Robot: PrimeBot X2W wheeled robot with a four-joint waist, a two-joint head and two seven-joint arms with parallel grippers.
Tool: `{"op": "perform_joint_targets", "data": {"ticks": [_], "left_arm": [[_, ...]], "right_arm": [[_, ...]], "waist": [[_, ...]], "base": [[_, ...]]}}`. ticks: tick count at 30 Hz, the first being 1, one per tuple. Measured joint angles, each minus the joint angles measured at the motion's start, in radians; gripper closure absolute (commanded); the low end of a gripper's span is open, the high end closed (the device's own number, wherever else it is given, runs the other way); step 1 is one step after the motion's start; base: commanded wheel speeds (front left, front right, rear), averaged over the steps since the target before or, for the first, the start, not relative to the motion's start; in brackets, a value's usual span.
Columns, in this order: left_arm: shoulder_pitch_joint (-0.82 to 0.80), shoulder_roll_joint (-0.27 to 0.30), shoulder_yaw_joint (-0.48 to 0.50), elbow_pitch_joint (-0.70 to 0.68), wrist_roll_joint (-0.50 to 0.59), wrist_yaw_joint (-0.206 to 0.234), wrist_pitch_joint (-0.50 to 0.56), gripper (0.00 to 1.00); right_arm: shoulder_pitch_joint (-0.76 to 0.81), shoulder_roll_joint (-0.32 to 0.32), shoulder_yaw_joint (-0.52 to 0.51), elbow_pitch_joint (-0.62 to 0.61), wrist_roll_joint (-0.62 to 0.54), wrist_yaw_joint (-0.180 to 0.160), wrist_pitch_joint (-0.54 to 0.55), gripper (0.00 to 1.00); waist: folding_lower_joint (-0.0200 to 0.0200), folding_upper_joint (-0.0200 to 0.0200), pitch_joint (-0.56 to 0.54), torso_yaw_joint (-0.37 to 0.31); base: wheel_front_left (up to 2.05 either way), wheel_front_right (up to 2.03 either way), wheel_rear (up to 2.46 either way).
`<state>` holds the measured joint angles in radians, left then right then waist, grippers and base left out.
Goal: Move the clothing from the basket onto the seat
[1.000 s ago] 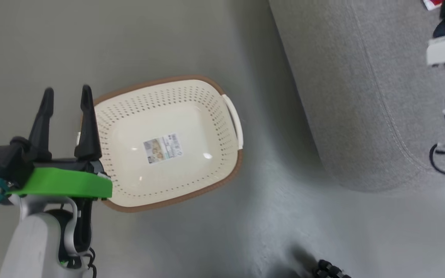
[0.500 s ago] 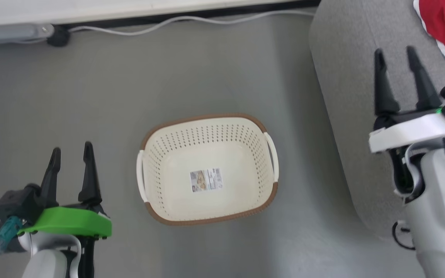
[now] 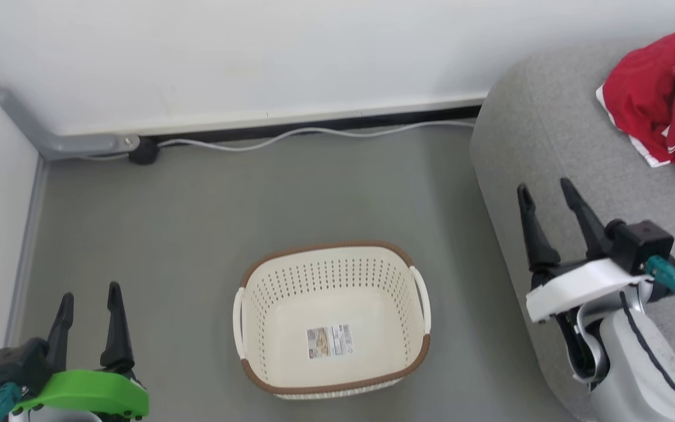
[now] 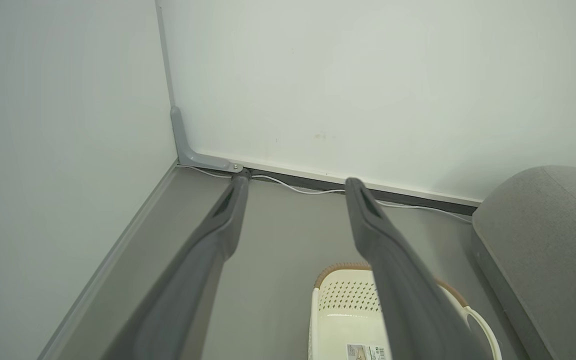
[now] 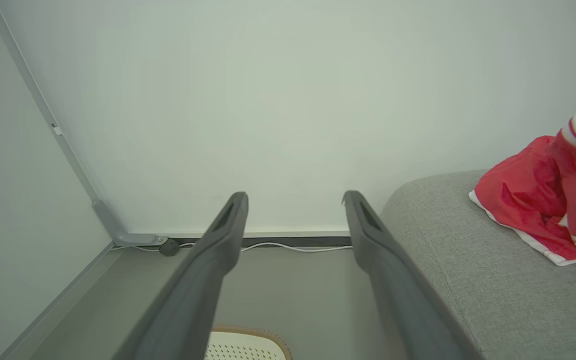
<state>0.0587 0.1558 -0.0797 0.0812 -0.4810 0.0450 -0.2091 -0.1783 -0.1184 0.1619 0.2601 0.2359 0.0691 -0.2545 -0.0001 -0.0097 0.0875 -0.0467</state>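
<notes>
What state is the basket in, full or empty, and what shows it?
Empty: inside the basket its bare floor and label show; the red clothing lies on the sofa.

Red clothing (image 3: 660, 97), at 2 o'clock in the head view, runs off the right edge, its full spread untold. The grey seat (image 3: 548, 146) beneath is cut by the right and bottom edges. The label (image 3: 329, 341) inside the basket (image 3: 337, 266) is too small to read. In the left wrist view a dark finger (image 4: 398, 280) hides part of the basket at 5 o'clock; the bottom edge crops the rest.
</notes>
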Motion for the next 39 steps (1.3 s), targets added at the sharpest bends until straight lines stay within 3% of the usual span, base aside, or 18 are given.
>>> {"op": "perform_joint_targets", "data": {"ticks": [3,4,15,39], "left_arm": [[0.024,0.006,0.003,-0.008,0.000,0.000,0.000,0.00],[0.030,0.009,0.001,-0.013,0.001,0.000,0.000,1.00],[0.039,-0.025,-0.009,0.046,-0.038,-0.003,0.016,1.00],[0.032,-0.048,0.033,0.079,-0.319,-0.045,0.095,1.00]], "right_arm": [[0.029,0.007,0.007,0.000,-0.001,0.000,0.000,0.00],[0.036,0.009,0.008,0.000,-0.001,0.000,0.000,1.00],[0.088,0.028,-0.017,0.062,0.040,0.001,0.023,1.00],[0.079,0.041,-0.111,0.082,0.378,0.010,0.137,1.00]], "waist": [[0.0000,0.0000,-0.039,-0.002],[0.0000,0.0000,-0.050,-0.003],[0.0000,0.0000,-0.057,0.000],[0.0000,0.0000,-0.064,0.011]], "base": [[0.00,0.00,0.00],[0.00,0.00,0.00],[0.00,0.00,0.00],[0.00,0.00,0.00]]}}
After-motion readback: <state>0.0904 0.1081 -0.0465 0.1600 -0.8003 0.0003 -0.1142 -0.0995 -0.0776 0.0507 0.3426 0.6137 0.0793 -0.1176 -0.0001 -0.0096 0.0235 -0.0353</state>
